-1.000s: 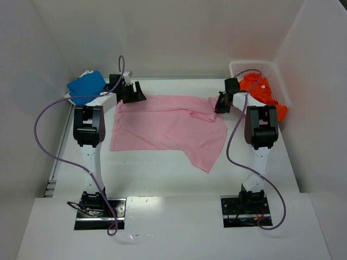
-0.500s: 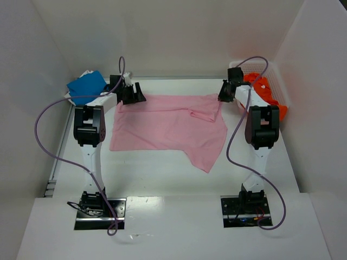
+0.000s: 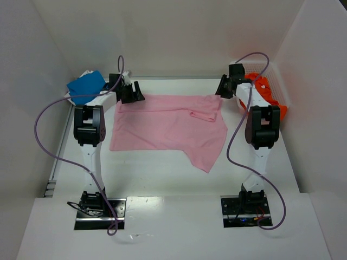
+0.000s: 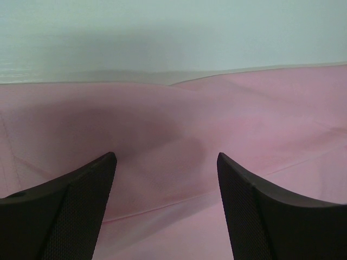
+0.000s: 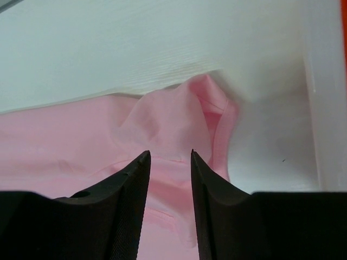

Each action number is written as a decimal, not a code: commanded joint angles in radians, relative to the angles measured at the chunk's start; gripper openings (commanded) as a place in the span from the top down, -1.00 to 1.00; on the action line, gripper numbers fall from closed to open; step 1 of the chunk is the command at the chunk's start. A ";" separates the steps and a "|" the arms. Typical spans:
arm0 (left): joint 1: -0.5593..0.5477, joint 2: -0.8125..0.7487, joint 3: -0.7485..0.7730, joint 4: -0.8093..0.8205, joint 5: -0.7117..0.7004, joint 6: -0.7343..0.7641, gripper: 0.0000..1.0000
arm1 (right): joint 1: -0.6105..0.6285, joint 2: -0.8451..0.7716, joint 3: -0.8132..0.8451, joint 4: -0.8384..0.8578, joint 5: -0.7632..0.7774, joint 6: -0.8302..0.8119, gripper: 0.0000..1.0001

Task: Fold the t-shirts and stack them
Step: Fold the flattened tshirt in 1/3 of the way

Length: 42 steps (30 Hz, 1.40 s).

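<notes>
Up toward the far side of the table (image 3: pixel 162 179), we've got one pink t-shirt (image 3: pixel 168 127) spread flat, long axis left-right. Left gripper (image 4: pixel 166 162) sits over its far-left corner, jaws wide apart. Right gripper (image 5: pixel 170 157) is at the far-right corner, jaws slightly apart and empty. Also one blue t-shirt (image 3: pixel 85 84), and one orange t-shirt (image 3: pixel 265 92) in one white mesh basket (image 3: pixel 252 64).

Site type: robotics lab test cell.
Evidence noted:
- White table (image 3: pixel 157 173) stood boxed by plain white panel walls (image 3: pixel 179 38) at back and both sides.
- Left arm (image 3: pixel 88 127) and right arm (image 3: pixel 262 127), black-and-white, were bolted through metal base plates (image 3: pixel 100 208) at near edge.
- Purple cables (image 3: pixel 40 124) hung in loose loops from bases to wrists; wiring lay exposed at bases.
- Trial props only: pink t-shirt (image 3: pixel 162 122) spread flat, blue t-shirt (image 3: pixel 87 84) in far left corner, orange t-shirt (image 3: pixel 279 111) in white mesh basket (image 3: pixel 276 73).
</notes>
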 commanded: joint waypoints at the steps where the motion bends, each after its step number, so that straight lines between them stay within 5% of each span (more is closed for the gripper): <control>1: 0.007 0.025 0.033 -0.003 -0.002 0.007 -0.66 | -0.006 -0.015 -0.013 -0.007 -0.057 0.008 0.16; 11: 0.007 0.034 0.033 -0.003 -0.002 -0.002 -0.66 | 0.023 -0.125 -0.286 0.036 -0.115 0.026 0.00; 19: 0.007 0.043 0.033 -0.003 -0.002 -0.011 -0.66 | 0.042 -0.125 -0.296 0.059 -0.158 0.046 0.00; 23: 0.007 0.043 0.033 -0.003 -0.002 -0.011 -0.66 | 0.051 -0.116 -0.287 0.059 -0.179 0.046 0.22; 28: 0.007 0.043 0.024 -0.003 -0.002 -0.011 -0.66 | 0.051 -0.107 -0.287 0.037 -0.179 0.055 0.90; 42: 0.007 0.043 0.024 0.006 -0.002 -0.011 -0.66 | 0.051 -0.203 -0.357 -0.024 -0.178 0.095 0.82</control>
